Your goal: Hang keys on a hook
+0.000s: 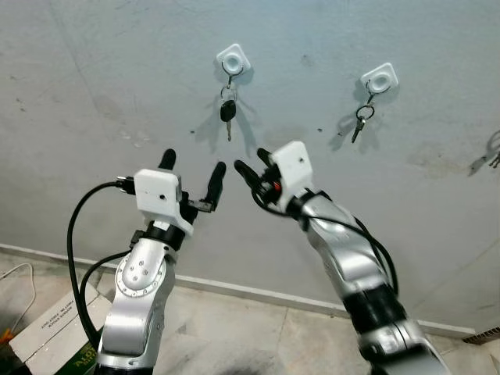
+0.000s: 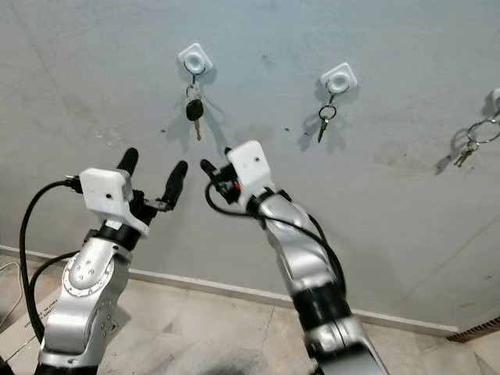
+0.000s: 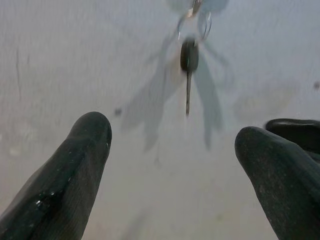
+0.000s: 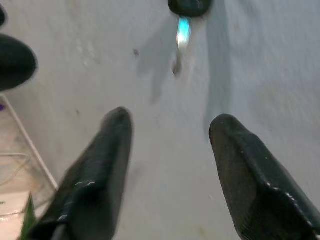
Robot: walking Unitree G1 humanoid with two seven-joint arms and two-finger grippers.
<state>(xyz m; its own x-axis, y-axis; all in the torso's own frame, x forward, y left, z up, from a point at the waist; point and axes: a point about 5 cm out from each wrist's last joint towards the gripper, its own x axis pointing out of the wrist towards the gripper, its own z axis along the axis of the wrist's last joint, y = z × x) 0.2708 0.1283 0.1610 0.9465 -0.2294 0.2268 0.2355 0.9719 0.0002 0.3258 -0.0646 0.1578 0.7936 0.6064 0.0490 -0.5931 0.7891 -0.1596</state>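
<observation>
Black-headed key [image 1: 227, 111] hangs on white hook [image 1: 233, 59], upper centre; left claw [image 1: 191, 173] and right claw [image 1: 250, 164] below it, both spread, empty.

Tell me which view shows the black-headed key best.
The left eye view: the key hangs whole from its white hook, sharp. The right eye view matches it. The left wrist view blurs it and crops the hook; the right wrist view catches only its lower part.
</observation>
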